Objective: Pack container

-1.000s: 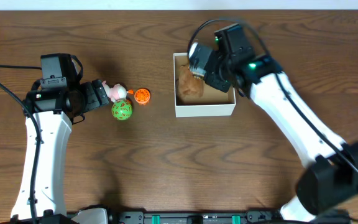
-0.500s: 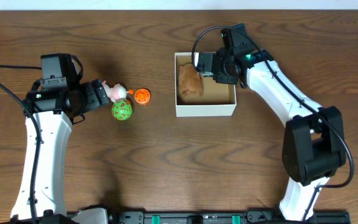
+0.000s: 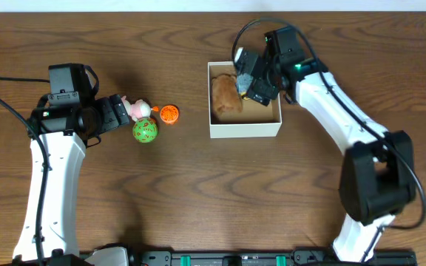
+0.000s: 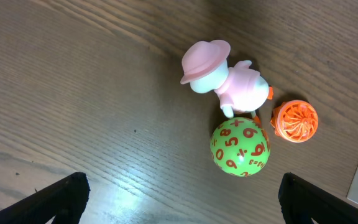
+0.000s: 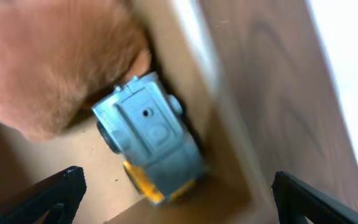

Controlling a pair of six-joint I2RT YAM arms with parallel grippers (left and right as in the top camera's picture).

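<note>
Hovering with jaws apart, the left gripper (image 3: 117,112) was nearer the pink plastic duck (image 3: 135,108), green numbered ball (image 3: 145,131) and orange ribbed ball (image 3: 169,114); the square white cardboard container (image 3: 245,131) lay to their right, under the right gripper (image 3: 247,80), jaws likewise apart.

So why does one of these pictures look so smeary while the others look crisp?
Right wrist view: blurred, with the toy car and the container wall smeared, probably from the camera moving. Left wrist view: sharp, with a pale glare patch on the table toward the bottom edge. Overhead view: crisp and evenly lit, soft shadows only.
</note>
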